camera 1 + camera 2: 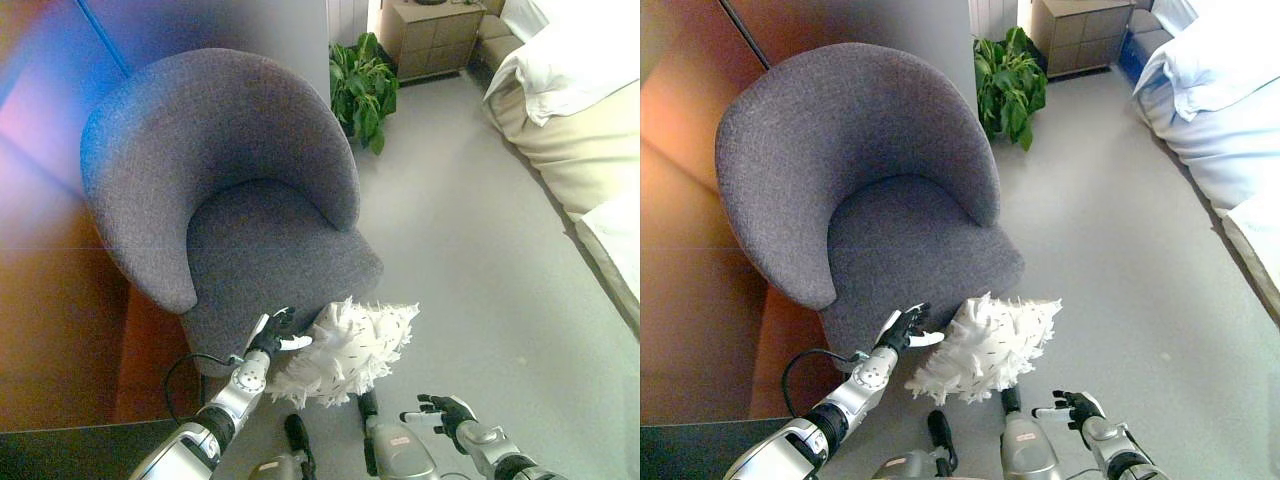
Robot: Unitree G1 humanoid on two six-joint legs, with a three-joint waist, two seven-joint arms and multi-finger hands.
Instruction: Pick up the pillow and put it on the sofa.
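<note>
A white feathery pillow sits low in front of the seat edge of the grey tub armchair; whether it rests on the floor or leans on the chair I cannot tell. My left hand is at the pillow's left edge. Its fingers are fairly straight and a white tip touches the fluff. My right hand hovers to the lower right of the pillow, apart from it, fingers spread and holding nothing. The chair's seat has nothing on it.
A green potted plant stands behind the chair on the right, with a beige cabinet beyond it. A bed with white bedding fills the right side. Grey floor lies between the chair and the bed. A wooden wall runs along the left.
</note>
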